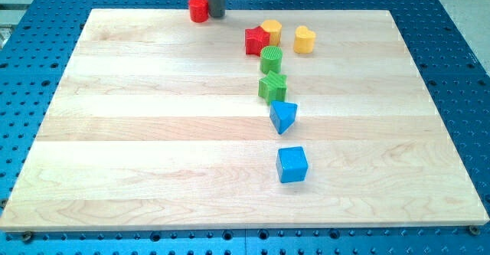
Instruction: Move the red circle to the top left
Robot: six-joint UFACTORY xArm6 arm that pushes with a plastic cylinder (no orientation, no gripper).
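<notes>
The red circle (199, 9) sits at the top edge of the wooden board (153, 132), left of the view's centre. My tip (217, 14) is right beside it, touching or nearly touching its right side. The rod rises from there out of the view's top.
A red star (256, 40), a yellow hexagon (271, 31) and a yellow heart (305, 39) cluster at top centre. Below them run a green circle (271, 59), a green star (272, 87), a blue triangle (282, 116) and a blue cube (292, 165). Blue perforated table surrounds the board.
</notes>
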